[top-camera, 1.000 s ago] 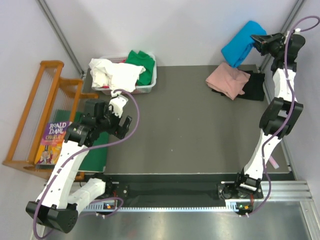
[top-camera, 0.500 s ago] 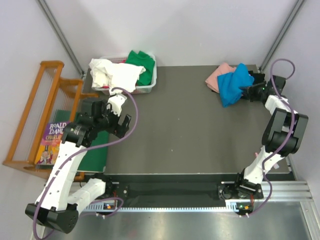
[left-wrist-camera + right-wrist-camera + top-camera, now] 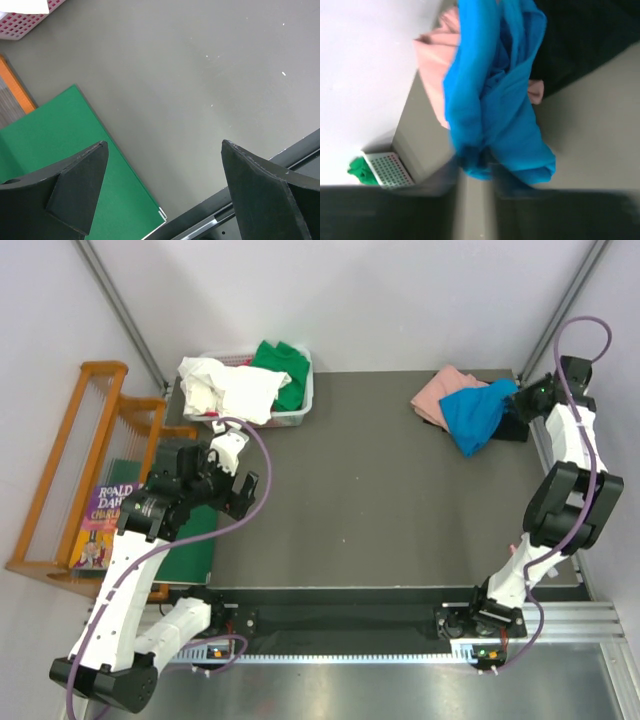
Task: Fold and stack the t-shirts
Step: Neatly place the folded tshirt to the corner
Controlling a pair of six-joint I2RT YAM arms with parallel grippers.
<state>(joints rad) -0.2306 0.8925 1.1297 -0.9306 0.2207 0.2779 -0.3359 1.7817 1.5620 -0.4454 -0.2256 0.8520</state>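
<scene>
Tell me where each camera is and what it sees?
Top: high behind the robot, looking down at the table; left arm and right arm show.
Left wrist: on the left arm, facing the table and green board; open fingers show.
Right wrist: on the right arm, facing the blue shirt; blurry fingers show.
Shared: top and right wrist both see the blue shirt.

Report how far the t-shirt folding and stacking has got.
Done: the pink tee and black tee lie piled at the far right corner. In hand: the blue tee lies loosely bunched across them, with the right gripper at its edge; its grip is too blurred to judge. To do: the white tee and green tee sit in the basket; the left gripper hangs open, empty.
</scene>
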